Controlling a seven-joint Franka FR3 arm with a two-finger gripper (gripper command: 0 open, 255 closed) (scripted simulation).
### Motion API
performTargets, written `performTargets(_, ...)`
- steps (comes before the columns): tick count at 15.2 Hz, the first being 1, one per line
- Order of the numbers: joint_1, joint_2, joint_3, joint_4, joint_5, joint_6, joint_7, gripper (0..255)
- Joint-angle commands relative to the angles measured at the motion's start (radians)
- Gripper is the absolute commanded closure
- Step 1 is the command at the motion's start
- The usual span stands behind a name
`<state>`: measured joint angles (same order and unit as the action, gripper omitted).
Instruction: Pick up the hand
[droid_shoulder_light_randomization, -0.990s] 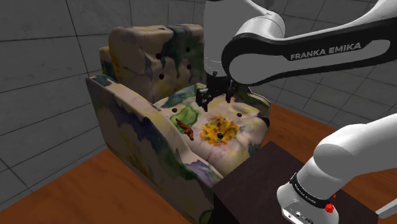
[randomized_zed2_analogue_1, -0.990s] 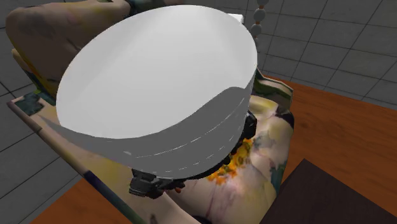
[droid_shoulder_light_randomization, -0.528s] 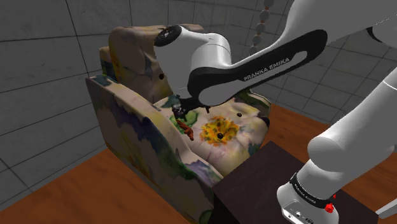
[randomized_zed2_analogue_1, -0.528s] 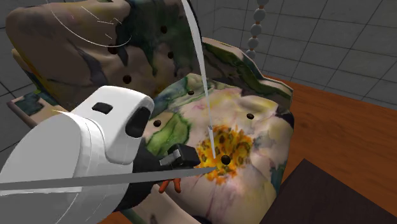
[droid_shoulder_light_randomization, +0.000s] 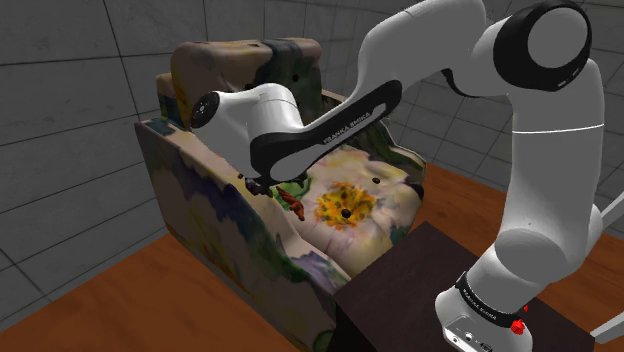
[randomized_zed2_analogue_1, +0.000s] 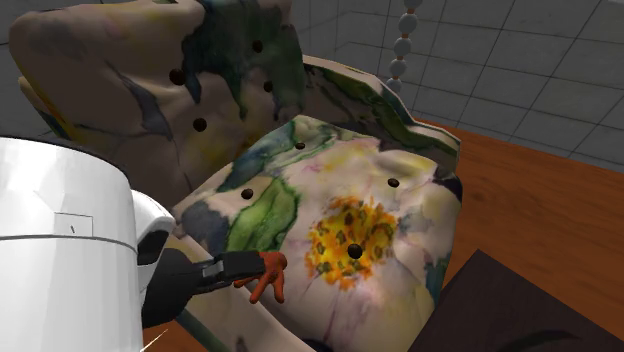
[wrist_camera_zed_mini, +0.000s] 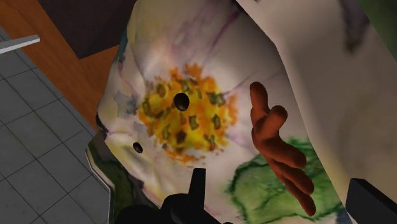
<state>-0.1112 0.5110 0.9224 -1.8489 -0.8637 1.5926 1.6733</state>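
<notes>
while gripper (wrist_camera_zed_mini: 283, 191) is held low over armchair (droid_shoulder_light_randomization: 215, 215) seat, fingers are seen apart, nothing clasped. orange-red hand (wrist_camera_zed_mini: 275, 137) is found lying on flowered cushion, just beside armrest, ahead of and between spread fingers, apparently untouched. step judged: closing in for grasp. best done if palm is centred between fingers, armrest side is kept free of contact, then fingers are shut gently; thin digits could be pinched and slipped. "franka emika" lettering (droid_shoulder_light_randomization: 338, 127) is read on arm link; no other writing is made out.
</notes>
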Motion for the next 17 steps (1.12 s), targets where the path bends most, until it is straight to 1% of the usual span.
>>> performTargets(1, 0.020, 0.031, -0.020, 0.012, -0.023, -0.002, 0.021, 0)
performTargets(6, 0.038, 0.079, -0.046, 0.000, -0.058, 0.030, 0.058, 0)
performTargets(8, 0.038, 0.079, -0.046, 0.000, -0.058, 0.030, 0.058, 0)
performTargets(9, 0.038, 0.079, -0.046, 0.000, -0.058, 0.030, 0.058, 255)
performTargets(17, 0.037, 0.078, -0.045, -0.002, -0.057, 0.031, 0.058, 255)
